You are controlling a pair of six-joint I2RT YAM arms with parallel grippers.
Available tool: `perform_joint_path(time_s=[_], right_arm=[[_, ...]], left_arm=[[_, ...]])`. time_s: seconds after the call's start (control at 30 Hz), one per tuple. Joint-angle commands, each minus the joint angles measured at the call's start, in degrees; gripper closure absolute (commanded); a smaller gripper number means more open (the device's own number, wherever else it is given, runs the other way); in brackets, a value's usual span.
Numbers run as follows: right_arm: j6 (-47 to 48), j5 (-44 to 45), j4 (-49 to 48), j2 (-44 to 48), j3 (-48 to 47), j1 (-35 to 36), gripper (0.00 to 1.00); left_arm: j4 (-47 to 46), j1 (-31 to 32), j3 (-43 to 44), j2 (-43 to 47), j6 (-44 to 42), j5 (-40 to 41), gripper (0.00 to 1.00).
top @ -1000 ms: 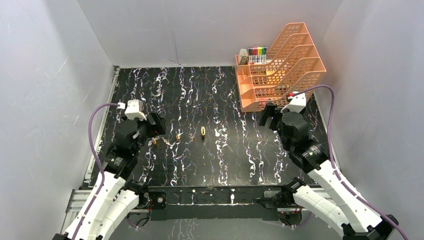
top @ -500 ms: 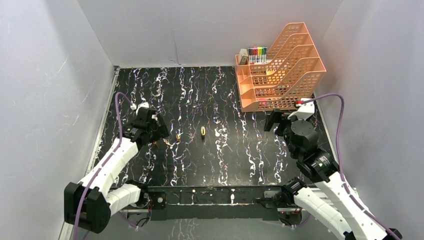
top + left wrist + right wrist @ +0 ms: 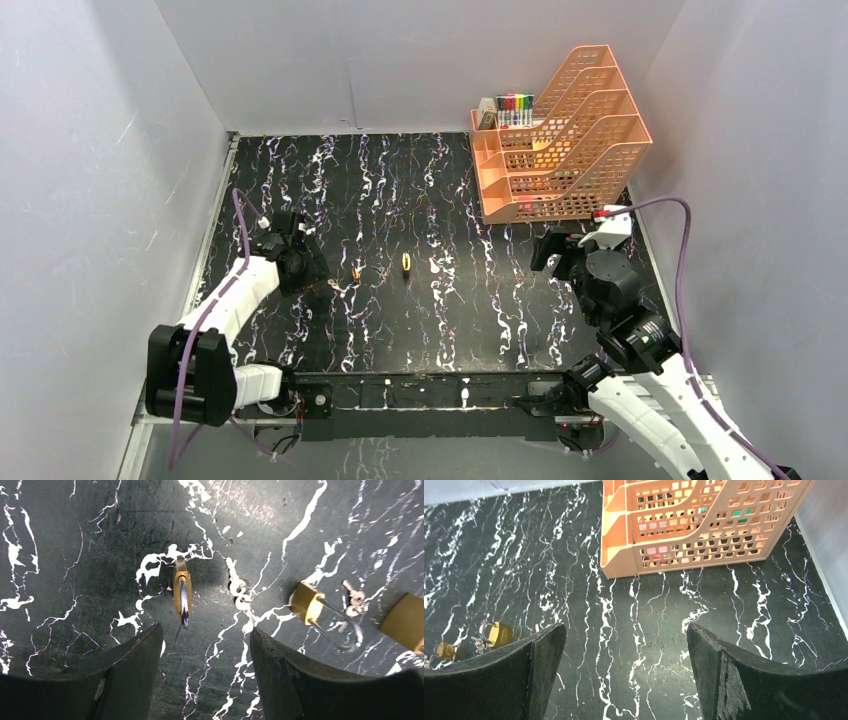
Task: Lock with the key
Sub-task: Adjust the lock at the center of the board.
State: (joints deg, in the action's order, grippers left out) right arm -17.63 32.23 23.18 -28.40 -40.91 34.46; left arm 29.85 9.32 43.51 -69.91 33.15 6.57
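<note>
A brass padlock (image 3: 307,605) with its shackle swung open lies on the black marble table (image 3: 440,190); it also shows in the top view (image 3: 357,272). Small silver keys (image 3: 354,597) lie just beyond it. A second brass padlock (image 3: 405,263) lies further right, and shows in the right wrist view (image 3: 498,632). A narrow brass and silver piece (image 3: 181,589) lies just ahead of my left gripper (image 3: 206,630), which is open, empty and low over the table. My right gripper (image 3: 626,630) is open and empty, well to the right of the padlocks (image 3: 552,255).
An orange stacked letter tray (image 3: 560,140) stands at the back right, with marker pens (image 3: 515,106) in it. It fills the top of the right wrist view (image 3: 704,525). Grey walls close in the table on three sides.
My left arm has dropped low, bringing its gripper down to the table by the brass pieces. My right arm has drawn back a little to the right.
</note>
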Motion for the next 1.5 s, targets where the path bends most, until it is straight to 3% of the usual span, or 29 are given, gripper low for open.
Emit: perform_joint_path(time_s=[0.0,0.37,0.8,1.47], right_arm=[[0.3,-1.2,-0.5,-1.7,-0.9,-0.2,0.01],[0.7,-1.0,-0.7,1.2,0.0,-0.2,0.01],[1.1,-1.8,-1.4,1.2,0.3,-0.1,0.01],[1.7,-3.7,-2.3,0.3,0.7,-0.2,0.01]], left_arm=[[1.1,-0.9,-0.8,-2.6,-1.0,-2.0,0.40],[1.3,-3.2,0.0,-7.4,-4.8,-2.8,0.65],[0.8,-7.4,2.3,-11.7,-9.1,-4.8,0.62],[-0.7,-7.5,7.7,-18.0,-12.5,-4.2,0.68]])
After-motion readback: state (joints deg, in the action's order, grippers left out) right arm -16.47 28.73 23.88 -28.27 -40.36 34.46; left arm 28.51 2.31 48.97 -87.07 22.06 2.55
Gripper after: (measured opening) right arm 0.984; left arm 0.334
